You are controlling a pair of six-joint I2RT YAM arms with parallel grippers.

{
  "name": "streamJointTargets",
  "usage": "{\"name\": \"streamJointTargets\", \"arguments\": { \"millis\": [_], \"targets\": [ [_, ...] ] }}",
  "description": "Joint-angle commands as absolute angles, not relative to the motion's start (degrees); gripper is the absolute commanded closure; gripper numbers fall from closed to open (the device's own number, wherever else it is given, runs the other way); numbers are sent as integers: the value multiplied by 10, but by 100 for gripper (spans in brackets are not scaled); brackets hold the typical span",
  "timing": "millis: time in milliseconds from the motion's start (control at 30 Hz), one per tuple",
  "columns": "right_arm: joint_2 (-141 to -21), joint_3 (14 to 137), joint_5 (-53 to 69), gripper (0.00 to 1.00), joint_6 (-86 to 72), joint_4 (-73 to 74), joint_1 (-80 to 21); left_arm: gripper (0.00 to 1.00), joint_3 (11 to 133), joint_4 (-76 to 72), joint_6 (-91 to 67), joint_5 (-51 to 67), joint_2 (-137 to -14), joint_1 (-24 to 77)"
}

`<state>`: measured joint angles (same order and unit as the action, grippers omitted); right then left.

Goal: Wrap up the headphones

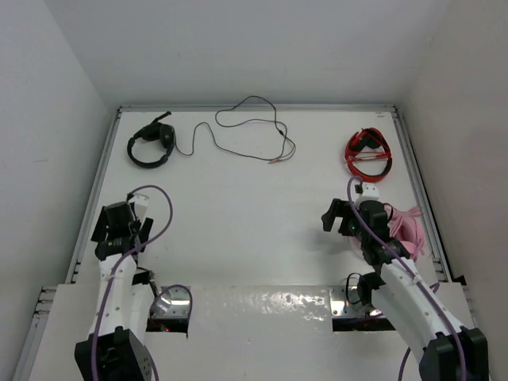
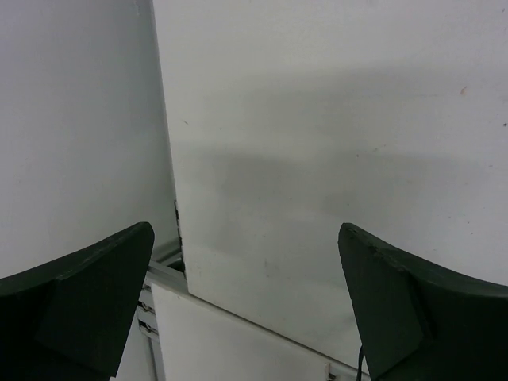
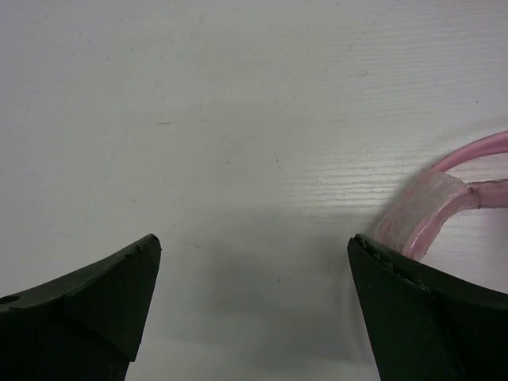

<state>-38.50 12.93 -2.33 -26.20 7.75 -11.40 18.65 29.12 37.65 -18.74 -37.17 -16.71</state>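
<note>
White walls close in a white table (image 1: 238,222) on three sides. The headphones (image 1: 152,143) lie in the far left corner, black and resting flat with the earcups together. Their thin cable (image 1: 253,98) trails off to the right in loose loops across the far edge and ends in pinkish plugs (image 1: 274,161) near the middle of the table. A red pair (image 1: 368,155) sits in the far right corner, and a pink pair (image 1: 409,226) lies just beside the right arm; neither touches the black set.

The left fingers (image 2: 87,302) are spread wide over bare table by the left wall and hold nothing. The right fingers (image 3: 429,317) are equally wide and empty, with the pink band just beyond one tip. Both are well apart from the headphones.

The headset looks light, and its band is probably springy, so a hold on the band or across one padded cup should be firm. The small microphone arm looks delicate and is best left alone. The cable appears limp and thin, so it will likely drag, slip between the fingers and catch on itself. Taking it close to where it leaves the cup would keep it under control. One arm could then pin the headset while the other winds the cable.
</note>
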Motion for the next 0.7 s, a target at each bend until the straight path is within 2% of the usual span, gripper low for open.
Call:
{"name": "streamJointTargets", "arguments": {
  "millis": [0, 67, 100, 167, 200, 233, 300, 533, 667],
  "targets": [
    [-392, 142, -21, 1, -268, 59, -115, 0, 263, 299, 403, -147, -422, -168],
    [-405, 153, -18, 1, -265, 51, -115, 6, 342, 355, 486, -65, -479, -168],
    [-412, 157, -14, 1, -265, 45, -114, 8, 375, 373, 468, -59, -560, -166],
    [-436, 174, -6, 1, -263, 27, -114, 22, 529, 415, 368, -33, -669, -166],
    [-446, 181, -4, 1, -264, 19, -114, 33, 587, 471, 319, -15, -785, -166],
    [-455, 193, -2, 1, -262, 3, -115, 34, 698, 494, 271, -4, -836, -169],
    [-490, 213, -2, 1, -262, -38, -114, 31, 825, 520, 100, 10, -958, -179],
    [-574, 293, 12, 1, -264, -76, -116, 19, 998, 434, -41, 11, -1148, -182],
    [-586, 312, 6, 1, -249, -89, -119, 18, 1092, 453, -83, -29, -1256, -171]
  ]
}}
